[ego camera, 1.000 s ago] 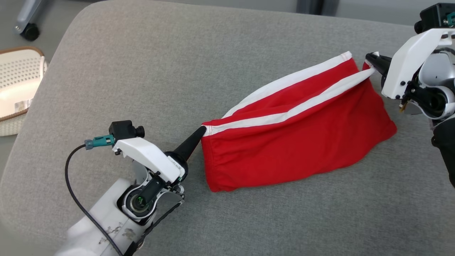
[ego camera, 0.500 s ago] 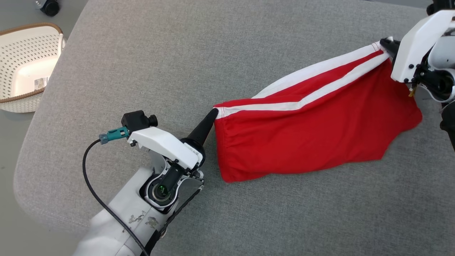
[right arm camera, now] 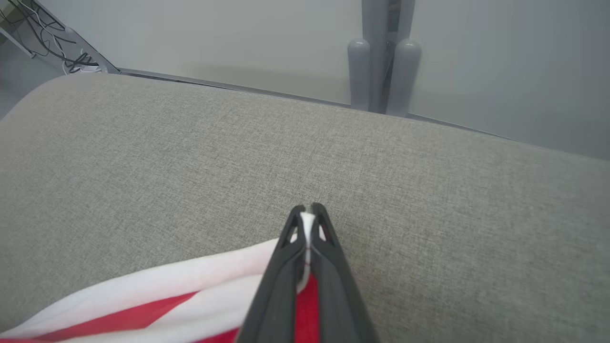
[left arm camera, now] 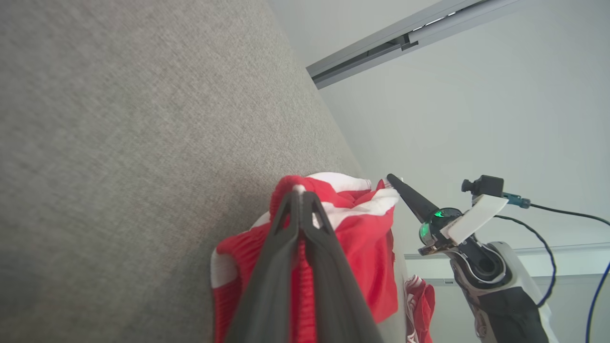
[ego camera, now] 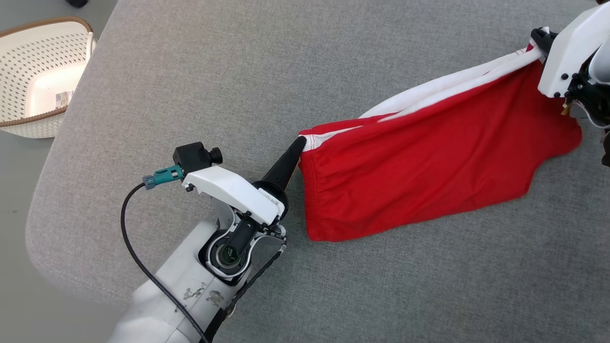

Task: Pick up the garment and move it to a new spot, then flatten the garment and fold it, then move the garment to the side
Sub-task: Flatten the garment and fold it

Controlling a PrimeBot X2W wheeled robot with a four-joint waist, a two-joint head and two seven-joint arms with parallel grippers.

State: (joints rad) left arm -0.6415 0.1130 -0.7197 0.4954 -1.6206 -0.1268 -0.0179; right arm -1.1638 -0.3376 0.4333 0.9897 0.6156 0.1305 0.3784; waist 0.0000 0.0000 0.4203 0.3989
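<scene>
A grey upholstered cushion (ego camera: 228,71) carries the work. A red fabric garment with white striped trim (ego camera: 429,162) is stretched across the cushion's right half, its lower part resting on the cushion. A white perforated plastic basket with a brown rim (ego camera: 33,128) stands off the cushion's far left corner. Left gripper (ego camera: 301,139), over the cushion's middle: jaws clenched on the garment's corner. Right gripper (ego camera: 536,34), over the cushion's far right: jaws clenched on the white trim.

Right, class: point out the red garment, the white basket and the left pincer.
red garment (ego camera: 429,162): head view, middle of the red cloth.
white basket (ego camera: 28,57): head view, its perforated inner wall.
left pincer (ego camera: 299,143): head view, shut fingertips at the garment's corner.
</scene>
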